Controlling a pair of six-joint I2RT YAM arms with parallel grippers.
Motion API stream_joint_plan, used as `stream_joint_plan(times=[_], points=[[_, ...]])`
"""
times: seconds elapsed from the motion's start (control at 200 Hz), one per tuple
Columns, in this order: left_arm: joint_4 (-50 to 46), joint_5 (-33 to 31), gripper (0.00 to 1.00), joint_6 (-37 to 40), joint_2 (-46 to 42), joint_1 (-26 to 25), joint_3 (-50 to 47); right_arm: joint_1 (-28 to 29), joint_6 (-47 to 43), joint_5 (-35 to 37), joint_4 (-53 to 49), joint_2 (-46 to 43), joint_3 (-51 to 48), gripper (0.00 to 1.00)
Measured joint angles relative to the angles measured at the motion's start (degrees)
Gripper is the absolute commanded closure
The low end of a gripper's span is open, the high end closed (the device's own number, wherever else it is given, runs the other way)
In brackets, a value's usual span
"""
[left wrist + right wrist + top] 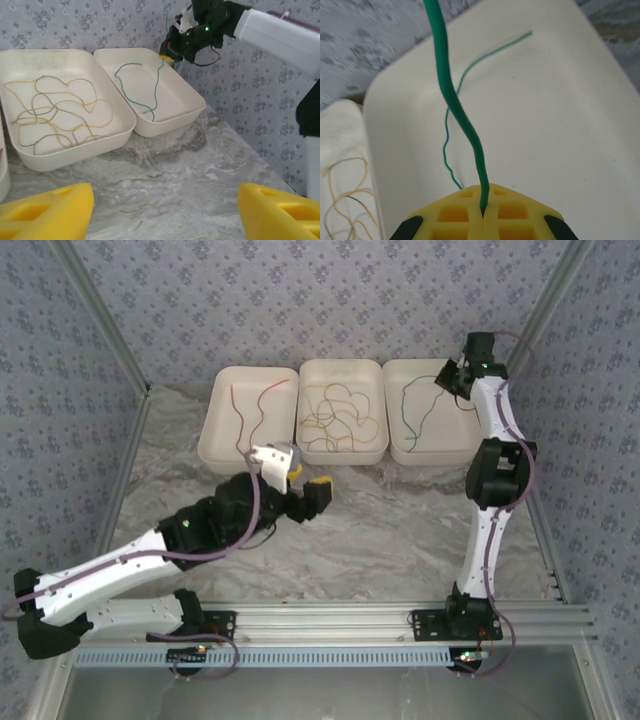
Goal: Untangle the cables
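Noting red cables in the left tray, with the left gripper spread wide and empty above the table just short of it. Places the yellow-orange and green tangle in the middle tray, just beyond those jaws and nearer this arm. Finds the right gripper clamped on a green cable trailing down into the right tray.
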Motion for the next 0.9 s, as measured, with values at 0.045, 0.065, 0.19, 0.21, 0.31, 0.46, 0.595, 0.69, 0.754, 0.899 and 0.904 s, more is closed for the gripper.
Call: stream_joint_plan(times=[0.045,0.065,0.19,0.21,0.31,0.46,0.595,0.69,0.754,0.899,0.904], points=[[-3.08,2.64,0.23,0.22,1.99,3.48,5.46,0.46,-0.2,0.17,-1.81,2.23,2.34,0.99],[-4.42,3.87,0.23,0.22,2.89,5.33,8.02,0.63,-0.28,0.33,-2.49,3.1,3.34,0.95],[-10.54,11.17,0.22,0.63,5.42,14.47,17.4,1.68,-1.05,1.01,-5.7,6.36,7.34,0.7],[-11.52,12.5,0.22,0.61,5.6,15.58,18.49,1.84,-1.01,1.01,-6.03,6.58,7.63,0.67],[-14.8,17.31,0.22,0.63,6.67,19.5,22.21,2.16,-1.53,1.44,-7.43,6.82,8.31,0.59],[-16.44,21.99,0.21,0.61,7.78,22.88,24.11,2.21,-2.05,2.36,-7.65,6.21,7.61,0.55],[-17.66,25.29,0.15,-0.48,7.69,26.53,23.82,2.49,-2.8,3.72,-5.46,-1.49,-2.43,0.5],[-17.68,29.07,0.01,-2.8,7.23,32.89,21.7,2.69,-2.91,5.03,-1.75,-11.74,-12.79,0.44],[-17.57,31.43,0.01,-4.98,6.75,38.53,18.78,2.91,-2.89,6.05,1.95,-20.37,-20.76,0.18],[-16.7,35.52,0.01,-9.22,4.63,51.04,7.15,3.06,-2.82,9.14,12.48,-43.95,-42.51,0.01],[-16.7,35.47,0.01,-9.31,4.52,51.52,6.51,3.08,-2.84,9.38,12.81,-45.22,-43.54,0.01]])
